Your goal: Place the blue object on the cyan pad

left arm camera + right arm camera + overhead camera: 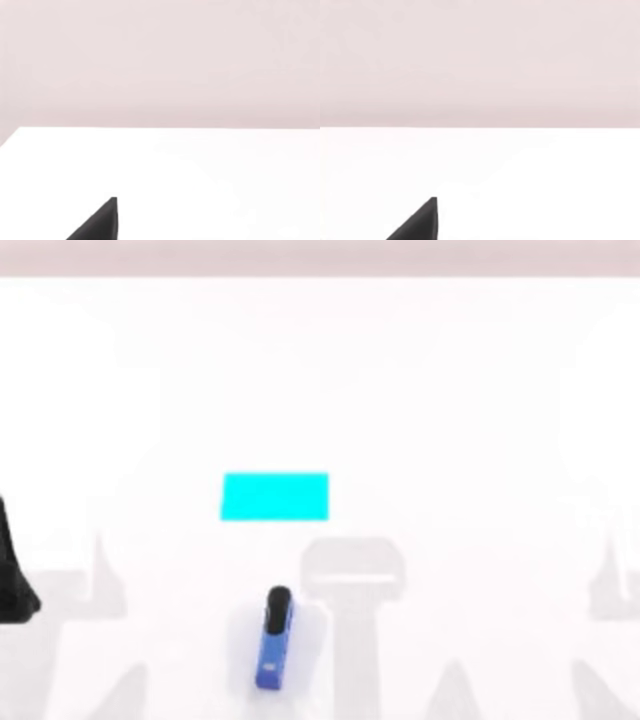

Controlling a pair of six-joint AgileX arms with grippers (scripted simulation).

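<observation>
blue object (275,641) lies lengthwise below cyan pad (275,496), cap toward it; jaws' state unclear.

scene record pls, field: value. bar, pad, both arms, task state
bar: blue bar lying flat on the table, near the front edge, black cap end pointing toward the pad
pad: cyan pad, flat, behind the bar, nothing on it
bar vs pad: apart, not touching
left arm: dark part at the top view's left edge, away from the bar; gripper state unclear
right arm: not seen in the top view; one dark finger tip shows in its wrist view
task state: bar not yet picked up
</observation>
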